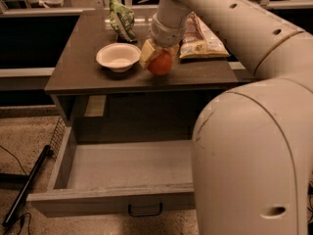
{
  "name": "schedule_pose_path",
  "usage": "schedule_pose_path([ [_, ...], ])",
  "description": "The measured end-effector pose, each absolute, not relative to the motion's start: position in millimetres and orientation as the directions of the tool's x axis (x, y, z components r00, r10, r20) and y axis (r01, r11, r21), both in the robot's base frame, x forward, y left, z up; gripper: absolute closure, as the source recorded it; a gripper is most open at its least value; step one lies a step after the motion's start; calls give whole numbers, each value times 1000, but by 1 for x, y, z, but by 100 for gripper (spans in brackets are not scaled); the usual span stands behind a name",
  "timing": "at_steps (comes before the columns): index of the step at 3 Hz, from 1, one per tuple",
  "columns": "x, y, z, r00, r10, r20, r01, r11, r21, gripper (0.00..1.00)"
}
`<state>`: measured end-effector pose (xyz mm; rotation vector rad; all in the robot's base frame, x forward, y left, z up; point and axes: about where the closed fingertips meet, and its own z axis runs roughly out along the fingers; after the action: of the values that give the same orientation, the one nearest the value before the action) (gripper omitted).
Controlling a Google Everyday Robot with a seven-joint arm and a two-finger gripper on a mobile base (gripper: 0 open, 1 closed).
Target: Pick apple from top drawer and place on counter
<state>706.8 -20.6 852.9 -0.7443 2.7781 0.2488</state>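
The gripper (155, 57) is over the middle of the bench (73, 75), near the front edge, at the end of a pale arm (230, 18) that comes in from the upper right. It is closed on the apple (161, 64): the red-orange fruit sits right under the wrist, and one yellowish finger (146, 53) presses against its left side. The other finger shows partly, to the right of the fruit. The apple is very low over the dark top. I cannot tell if it touches the surface or hangs just above it.

Just beside the apple, to its left, a white bowl (117, 57) stands upright on the bench; the two are near each other but apart. Behind the bowl, toward the back edge, lies a green bag (121, 21). To the right of the gripper lies a flat snack packet (201, 40), partly covered by the arm.

Below the bench the top drawer (122, 163) is pulled far out. Its grey floor shows nothing on it in the part that is in view, and its right end is hidden behind the bulky pale body of the robot (254, 155). A small dark handle (145, 210) hangs on the drawer front. On the speckled floor (19, 131) to the left, a black rod (25, 187) lies at a slant beside the drawer.
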Motion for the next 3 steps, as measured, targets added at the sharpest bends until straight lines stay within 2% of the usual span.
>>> schedule_pose_path([
  [1,707,-17,845,-818,-483,-312,-538,834,118,82],
  [3,708,-12,834,-786,-511,-348,-580,805,127,35],
])
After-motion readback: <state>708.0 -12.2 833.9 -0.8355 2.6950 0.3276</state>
